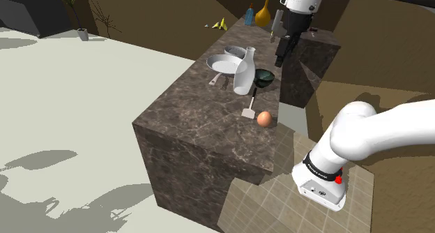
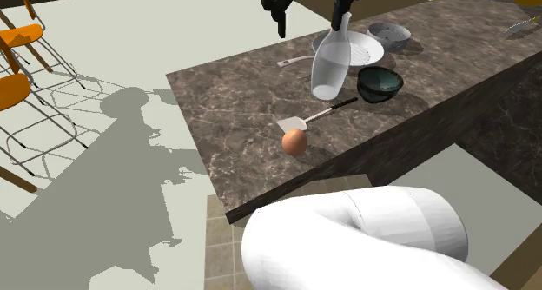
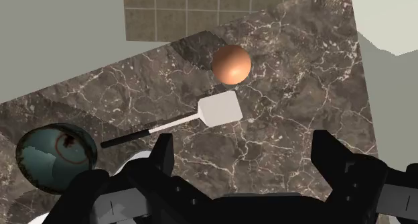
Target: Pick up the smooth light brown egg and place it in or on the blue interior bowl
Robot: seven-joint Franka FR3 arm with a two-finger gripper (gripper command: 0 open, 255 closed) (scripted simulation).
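- The step in hand looks like the approach: nothing is picked up yet. The end effector [image 1: 281, 57] hangs high over the desk [image 1: 188, 123], released, fingers apart with nothing between them.
- The light brown egg [image 3: 231, 64] lies on the dark marbled desk near the edge facing the stand, just beside the white blade of a spatula [image 3: 216, 110].
- It sits well apart from the end effector, lower down and beyond the spatula.
- The next move calls for travelling over the egg, descending to straddle it and closing gently, since it could roll.
- The dark blue-green bowl [image 2: 380, 82], the destination, stands beside a clear bottle [image 2: 331, 62].
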